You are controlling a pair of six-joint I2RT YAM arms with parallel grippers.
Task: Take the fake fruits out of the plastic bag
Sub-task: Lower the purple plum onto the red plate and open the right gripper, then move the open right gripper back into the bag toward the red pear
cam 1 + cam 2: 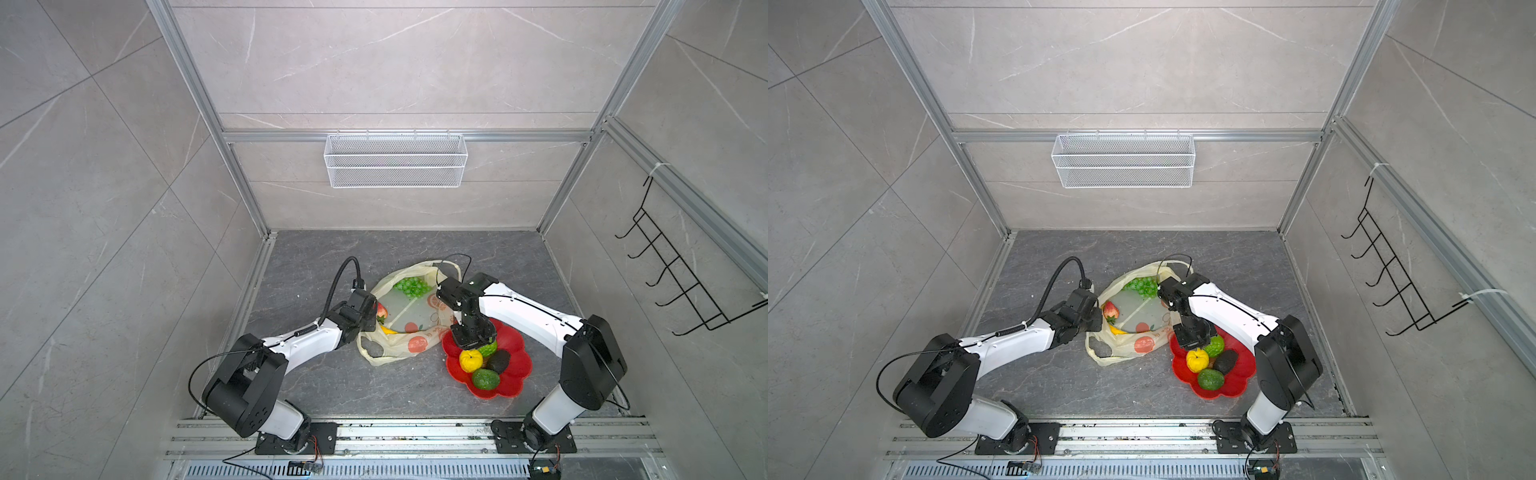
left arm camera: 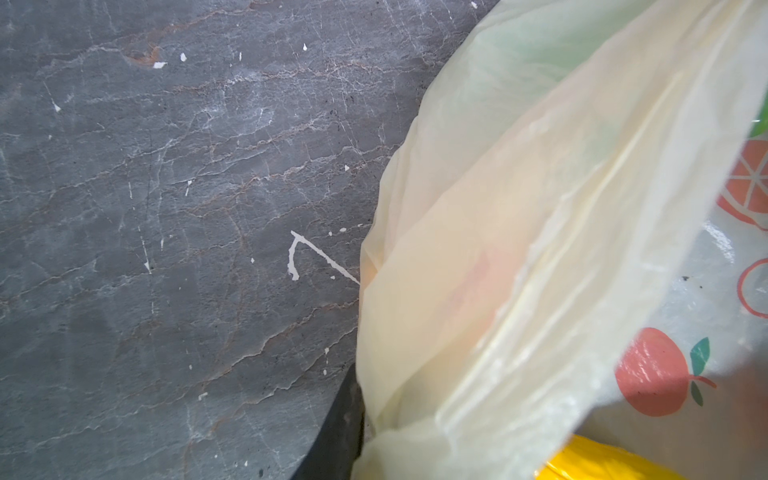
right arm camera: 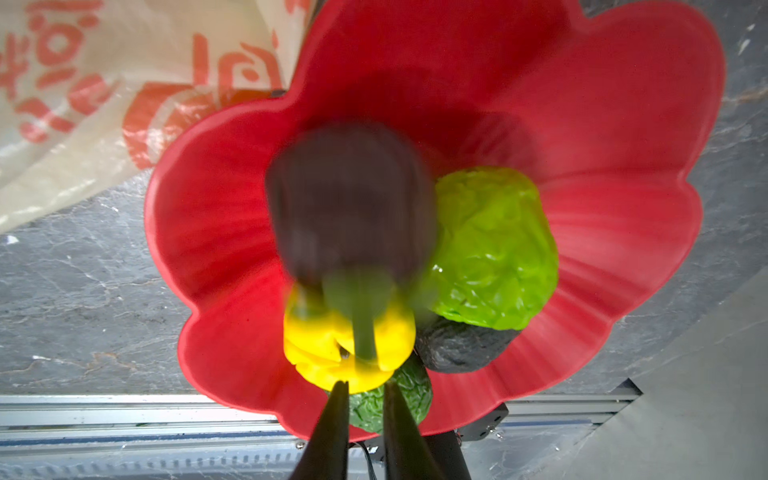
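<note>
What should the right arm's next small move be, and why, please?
Probably lift the right gripper clear of the red plate and over toward the plastic bag: its jaws stand apart, the dark fruit is a blur over the plate, and grapes and a strawberry lie in the bag.

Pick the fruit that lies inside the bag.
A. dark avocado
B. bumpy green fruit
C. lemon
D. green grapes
D: the green grapes show inside the open bag in both top views; the other three sit on the red plate.
</note>
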